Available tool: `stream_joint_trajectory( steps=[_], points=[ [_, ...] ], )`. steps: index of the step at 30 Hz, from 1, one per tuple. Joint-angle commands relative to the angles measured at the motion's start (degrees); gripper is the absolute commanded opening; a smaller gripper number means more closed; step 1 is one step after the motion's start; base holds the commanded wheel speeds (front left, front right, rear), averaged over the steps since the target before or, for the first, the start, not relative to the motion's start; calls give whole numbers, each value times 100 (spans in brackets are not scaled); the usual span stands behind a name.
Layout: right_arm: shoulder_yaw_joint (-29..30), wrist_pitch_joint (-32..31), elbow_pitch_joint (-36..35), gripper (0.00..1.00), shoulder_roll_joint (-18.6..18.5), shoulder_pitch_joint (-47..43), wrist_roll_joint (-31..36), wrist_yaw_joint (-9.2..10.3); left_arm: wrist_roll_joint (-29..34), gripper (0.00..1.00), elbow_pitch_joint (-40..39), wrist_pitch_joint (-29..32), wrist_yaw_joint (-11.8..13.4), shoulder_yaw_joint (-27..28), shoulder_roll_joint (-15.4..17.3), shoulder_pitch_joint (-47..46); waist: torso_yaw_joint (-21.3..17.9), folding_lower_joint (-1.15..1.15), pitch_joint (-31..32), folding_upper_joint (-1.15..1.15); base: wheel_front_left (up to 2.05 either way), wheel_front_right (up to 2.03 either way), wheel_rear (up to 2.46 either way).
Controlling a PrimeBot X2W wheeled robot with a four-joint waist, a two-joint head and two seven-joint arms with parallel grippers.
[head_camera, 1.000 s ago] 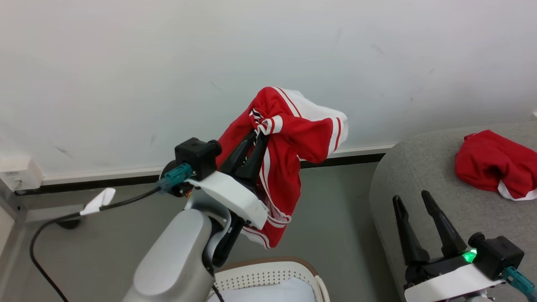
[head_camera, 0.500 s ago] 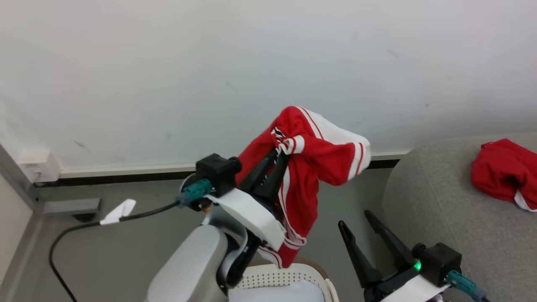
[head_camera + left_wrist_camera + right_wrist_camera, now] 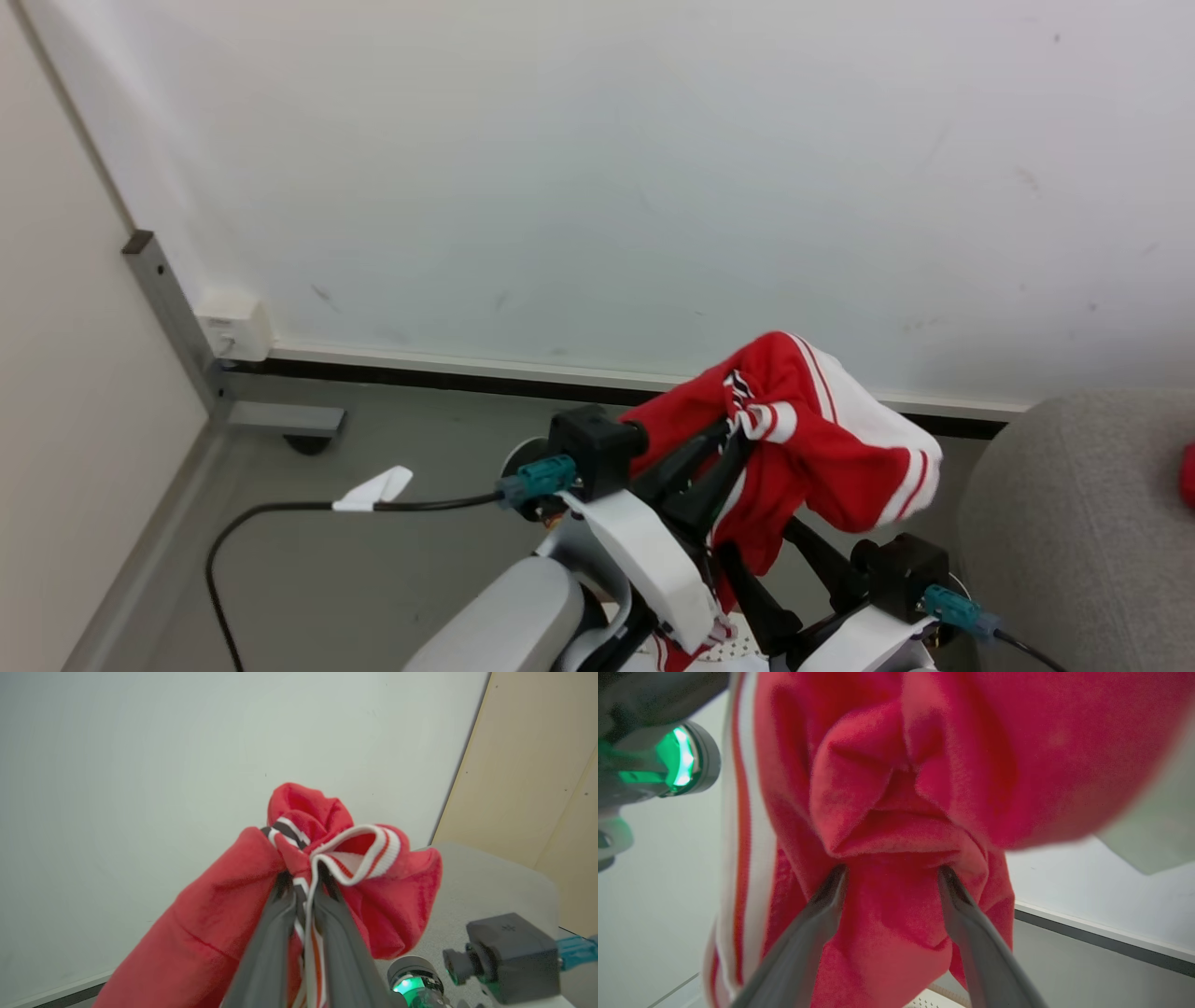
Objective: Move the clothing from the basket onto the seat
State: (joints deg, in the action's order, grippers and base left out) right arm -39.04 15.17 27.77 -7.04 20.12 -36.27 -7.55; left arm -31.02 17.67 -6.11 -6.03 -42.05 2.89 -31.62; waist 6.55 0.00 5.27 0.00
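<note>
Drooping over slim dark fingers (image 3: 271, 945): soft, crumpled red clothing (image 3: 219, 900), white-striped.

Plain indoor room; white wall (image 3: 597, 168); grey floor (image 3: 373, 579); grey sofa (image 3: 1074, 523).

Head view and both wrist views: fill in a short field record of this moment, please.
held item: bright red soft fabric garment with white trim
left end effector: shut on its striped trim
right end effector: open, fingertips against the hanging fabric
seat: light grey fabric-upholstered sofa at right, held garment not on it
</note>
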Motion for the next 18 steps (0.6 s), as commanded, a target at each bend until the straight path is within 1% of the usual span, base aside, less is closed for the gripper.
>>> stream_joint_trajectory(
  steps=[1,6,11,12,13,14,18],
  points=[
    [6,-5,91,100,-1,121,34,13,-164,0,-69,30,-29,-144,6,79,270,0,93,0,0,0,0],
    [226,-3,80,100,58,209,208,13,-414,0,-111,79,6,-552,8,96,557,0,168,0,0,0,0],
    [339,-3,-32,100,75,136,266,13,-490,0,-39,79,52,-706,7,66,686,0,204,0,0,0,0],
    [346,-3,-47,45,72,120,272,13,-510,0,-30,68,59,-728,6,46,708,0,206,0,0,0,0],
    [348,-3,-61,16,62,112,277,13,-539,0,-18,54,77,-735,6,26,721,0,207,0,0,0,0],
    [345,-3,-76,0,60,104,279,13,-555,0,-6,41,90,-738,6,7,730,0,204,0,0,0,0],
    [274,-3,-153,0,23,88,245,13,-584,0,99,-6,147,-699,9,-31,690,0,163,0,0,0,0]
  ],
)
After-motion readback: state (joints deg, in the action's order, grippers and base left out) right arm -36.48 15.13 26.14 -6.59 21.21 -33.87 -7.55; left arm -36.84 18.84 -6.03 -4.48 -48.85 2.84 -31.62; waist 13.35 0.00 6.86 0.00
